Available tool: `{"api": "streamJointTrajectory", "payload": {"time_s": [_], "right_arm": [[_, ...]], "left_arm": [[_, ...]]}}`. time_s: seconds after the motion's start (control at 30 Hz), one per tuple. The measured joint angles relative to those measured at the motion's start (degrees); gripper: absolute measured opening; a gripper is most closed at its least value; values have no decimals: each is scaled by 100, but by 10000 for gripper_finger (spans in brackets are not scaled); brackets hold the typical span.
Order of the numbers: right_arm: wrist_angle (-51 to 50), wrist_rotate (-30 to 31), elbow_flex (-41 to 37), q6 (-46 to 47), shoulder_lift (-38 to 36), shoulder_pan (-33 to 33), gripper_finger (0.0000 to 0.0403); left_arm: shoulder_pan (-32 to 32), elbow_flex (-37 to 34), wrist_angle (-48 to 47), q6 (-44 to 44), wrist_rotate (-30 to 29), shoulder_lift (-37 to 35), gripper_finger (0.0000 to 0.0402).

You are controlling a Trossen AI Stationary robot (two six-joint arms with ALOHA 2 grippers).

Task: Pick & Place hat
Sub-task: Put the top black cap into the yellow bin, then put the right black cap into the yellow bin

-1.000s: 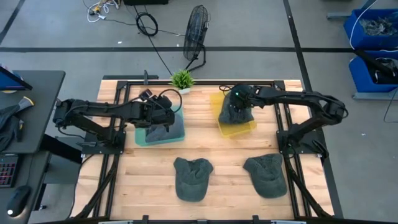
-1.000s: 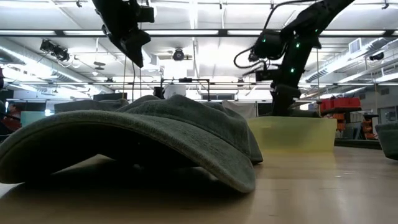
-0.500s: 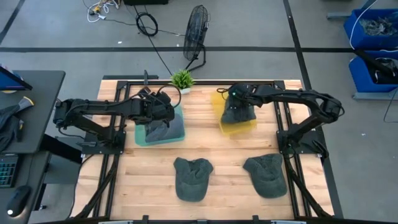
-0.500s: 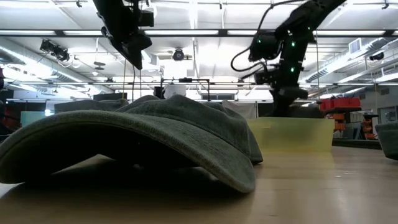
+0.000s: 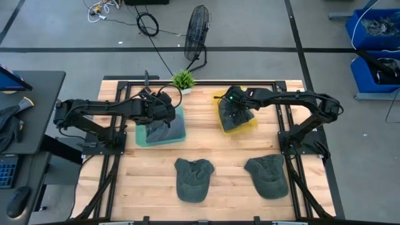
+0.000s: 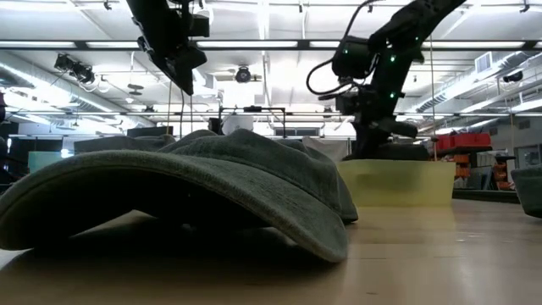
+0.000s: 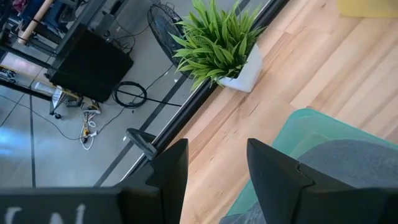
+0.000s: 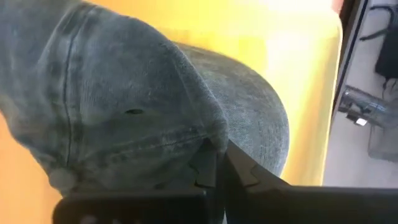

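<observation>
Spreading across the lower middle of the high view, a pale wooden plank table (image 5: 206, 140) on a black frame. Lying near its front edge, two loose grey-green denim caps, one left of centre (image 5: 193, 178) and one toward the right (image 5: 267, 175), well apart. Sitting toward the back, a translucent yellow plastic bin (image 5: 249, 127) holding a third grey denim cap (image 8: 143, 106), and to its left a teal plastic bin (image 5: 179, 138) holding a fourth grey cap (image 5: 164, 130). Reaching into the yellow bin, the right gripper (image 8: 219, 163), pinching a fold of the cap's fabric between closed fingers. Hanging above the teal bin's back edge, the left gripper (image 7: 214, 165), part open and gripping nothing. Standing at the table's back rim, a small green potted plant in a white pot (image 7: 219, 38).
</observation>
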Motion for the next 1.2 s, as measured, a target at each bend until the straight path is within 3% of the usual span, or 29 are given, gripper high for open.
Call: {"api": "streamJointTrajectory", "payload": {"time_s": [0.23,0.5,0.67,0.8,1.0,1.2], "right_arm": [[475,32,-13,256,108,-204,40],[343,254,-13,794,90,-117,88],[116,731,-13,1085,87,49,115],[-270,1038,42,1512,33,321,133],[-1809,638,627,3235,33,1037,135],[-2821,140,1229,4176,28,1899,121]], "left_arm": [[0,0,-15,-2,2,0,169],[0,0,-16,-3,2,1,169],[0,0,-12,1,57,0,169],[0,0,-8,3,601,1,169],[-110,0,105,19,1872,-1,169],[-384,0,605,432,2446,-1,169]]}}
